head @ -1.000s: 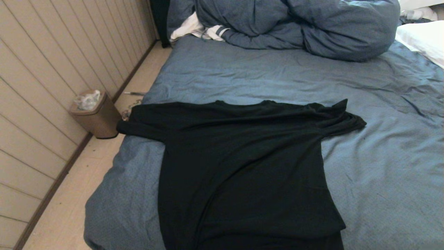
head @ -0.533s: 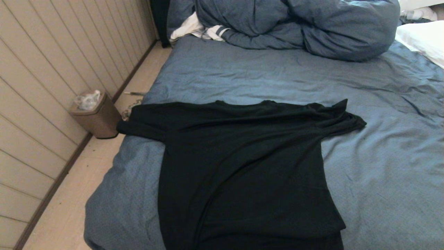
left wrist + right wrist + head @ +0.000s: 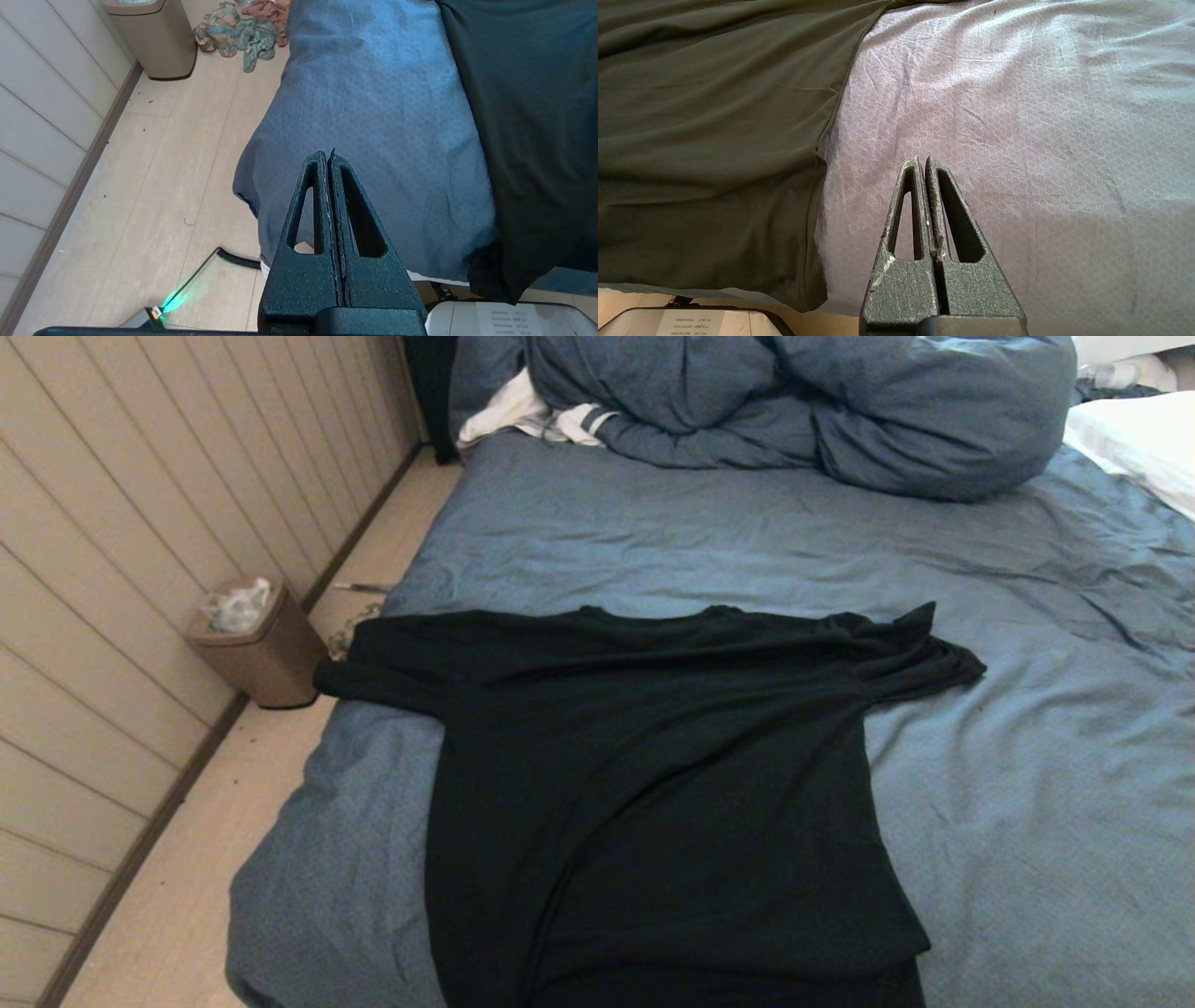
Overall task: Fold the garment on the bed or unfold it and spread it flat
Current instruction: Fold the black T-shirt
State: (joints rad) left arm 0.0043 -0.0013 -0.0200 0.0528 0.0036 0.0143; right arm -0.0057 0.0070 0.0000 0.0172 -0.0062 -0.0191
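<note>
Garment [image 3: 653, 784] flat, hem over bed [image 3: 1027, 821] edge; L end effector [image 3: 329, 156] & R end effector [image 3: 923, 161] closed, empty.

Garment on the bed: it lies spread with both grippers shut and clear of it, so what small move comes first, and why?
Probably open the right gripper and reach for the bunched sleeve. The garment lies otherwise flat on the bed, untouched; the left gripper is also shut and empty.

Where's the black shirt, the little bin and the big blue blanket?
black shirt [image 3: 653, 784], head view, middle of its body.
little bin [image 3: 266, 649], head view, its front wall.
big blue blanket [image 3: 840, 401], head view, its bunched middle.
</note>
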